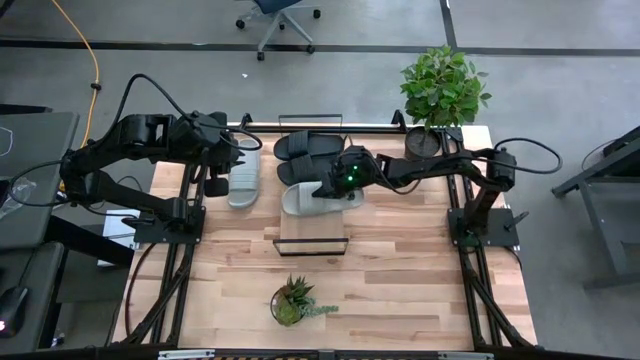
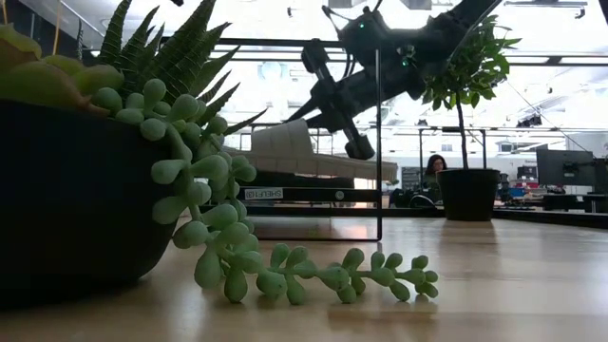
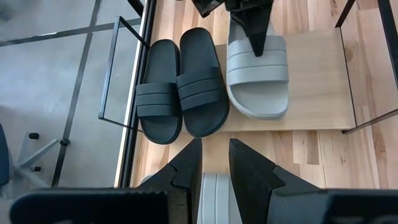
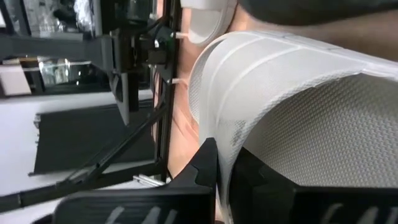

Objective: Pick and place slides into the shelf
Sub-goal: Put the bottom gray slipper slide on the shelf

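1. While the right pincer [image 1: 335, 190] pinches the strap of a light grey slide [image 1: 318, 198] on the shelf [image 1: 315, 243], two black slides [image 1: 308, 146] lie beside it;
2. left pincer [image 1: 232, 165], narrowly parted, hovers over another grey slide [image 1: 244, 178] on the table [image 1: 400, 290].

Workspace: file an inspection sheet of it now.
Surface: light-wood tabletop.
Job's things: two black slip-on slides side by side on the narrow wooden shelf; one light grey slide beside them; second grey slide on the table.
Clutter: small succulent pot; tall potted plant.
Grippers: right pincer shut on the grey slide's strap; left pincer well above the second grey slide.
Cables: yellow cord on floor.
Surroundings: office chair.
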Available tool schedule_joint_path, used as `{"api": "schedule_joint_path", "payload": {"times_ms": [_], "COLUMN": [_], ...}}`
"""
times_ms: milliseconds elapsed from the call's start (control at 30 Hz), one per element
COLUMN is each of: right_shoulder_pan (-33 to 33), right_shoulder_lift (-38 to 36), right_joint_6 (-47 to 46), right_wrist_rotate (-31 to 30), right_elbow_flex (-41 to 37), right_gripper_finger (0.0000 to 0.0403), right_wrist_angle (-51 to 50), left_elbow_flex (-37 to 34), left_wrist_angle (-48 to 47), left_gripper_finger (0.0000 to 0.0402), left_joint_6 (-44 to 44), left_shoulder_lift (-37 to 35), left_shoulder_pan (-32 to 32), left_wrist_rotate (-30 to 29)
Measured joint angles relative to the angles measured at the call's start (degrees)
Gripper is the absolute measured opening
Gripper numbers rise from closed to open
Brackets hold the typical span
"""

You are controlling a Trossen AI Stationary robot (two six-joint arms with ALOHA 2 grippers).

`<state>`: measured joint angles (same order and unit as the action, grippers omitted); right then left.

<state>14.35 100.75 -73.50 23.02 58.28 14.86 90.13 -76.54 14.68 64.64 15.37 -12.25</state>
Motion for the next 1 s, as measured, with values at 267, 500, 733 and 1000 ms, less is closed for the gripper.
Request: {"api": "schedule_joint_path", "payload": {"times_ms": [267,500,733,1000], "right_shoulder_pan": [0.78,0.99,1.18,1.15], "right_shoulder_lift": [0.00,-0.02,1.69,2.14], "right_joint_6": [-1.61,-2.57,-2.57,-2.83], "right_wrist_rotate": [3.13,3.98,3.57,3.53], "right_elbow_flex": [0.00,0.00,0.00,-0.07], "right_gripper_finger": [0.0000,0.0000,0.0000,0.0000], "right_wrist_angle": [-0.47,-0.45,-0.21,0.57], "left_elbow_flex": [0.00,0.00,0.00,0.00], "left_wrist_angle": [-0.01,0.01,0.01,-0.01], "left_gripper_finger": [0.0069,0.0069,0.0069,0.0069], "left_joint_6": [0.00,0.02,0.02,0.02], "left_shoulder_lift": [0.00,0.00,0.00,0.00], "left_shoulder_pan": [0.01,0.01,0.00,0.01], "left_wrist_rotate": [0.00,-0.39,-0.39,-0.39]}}
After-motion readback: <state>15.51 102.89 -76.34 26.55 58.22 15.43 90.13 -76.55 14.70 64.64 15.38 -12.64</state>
